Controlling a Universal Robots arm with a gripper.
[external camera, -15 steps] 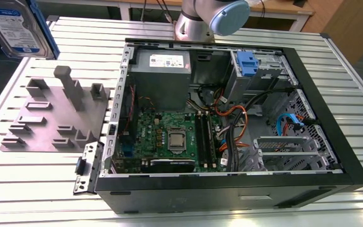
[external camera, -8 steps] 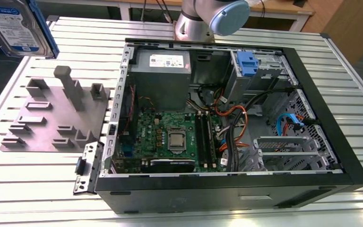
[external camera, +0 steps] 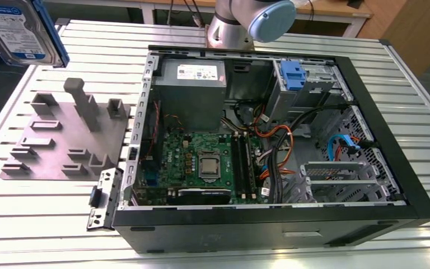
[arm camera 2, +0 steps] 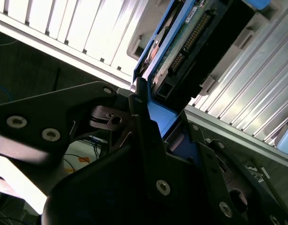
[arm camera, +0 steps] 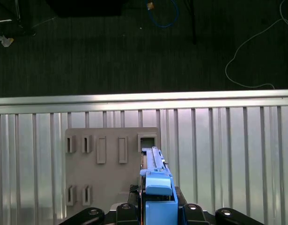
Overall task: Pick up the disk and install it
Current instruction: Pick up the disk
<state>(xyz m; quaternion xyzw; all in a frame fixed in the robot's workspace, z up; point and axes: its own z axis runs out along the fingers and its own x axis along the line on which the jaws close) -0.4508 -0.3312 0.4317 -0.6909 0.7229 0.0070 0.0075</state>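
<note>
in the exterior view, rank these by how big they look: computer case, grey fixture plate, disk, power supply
1. computer case
2. grey fixture plate
3. disk and power supply: about alike. The disk is cut off at the picture's edge and seems nearer the camera, so I won't rank them.

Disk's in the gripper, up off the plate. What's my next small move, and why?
Probably carry the disk toward the exterior view's right, over the open case. The gripper holds it above the fixture plate, off to the case's side, so lowering now would miss the case.
</note>
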